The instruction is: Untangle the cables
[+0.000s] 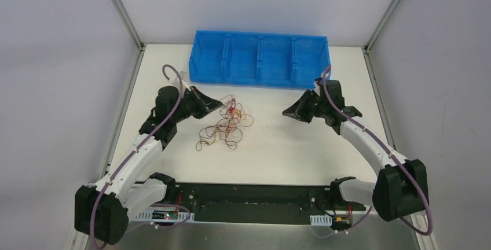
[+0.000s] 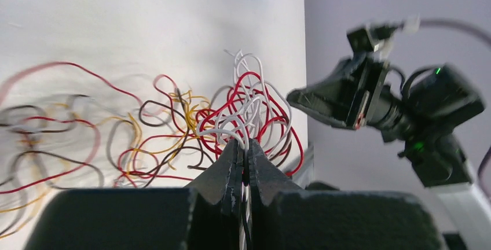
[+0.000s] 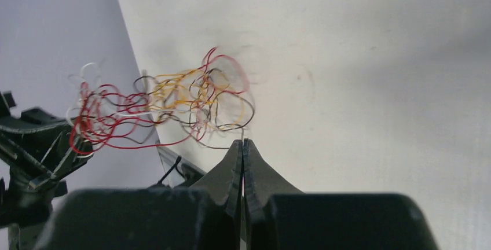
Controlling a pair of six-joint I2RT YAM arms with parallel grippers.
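The cables are a loose tangle of thin red, white, black and orange strands in the middle of the table. My left gripper is at the tangle's upper left edge. In the left wrist view it is shut on white strands, and the red and white bunch hangs lifted in front of it. My right gripper is to the right of the tangle and apart from it. In the right wrist view its jaws are shut with nothing between them, and the cables lie ahead.
A blue bin with several compartments stands at the back of the table. Grey walls close in the left and right sides. The right arm's gripper faces the left wrist camera from across the tangle.
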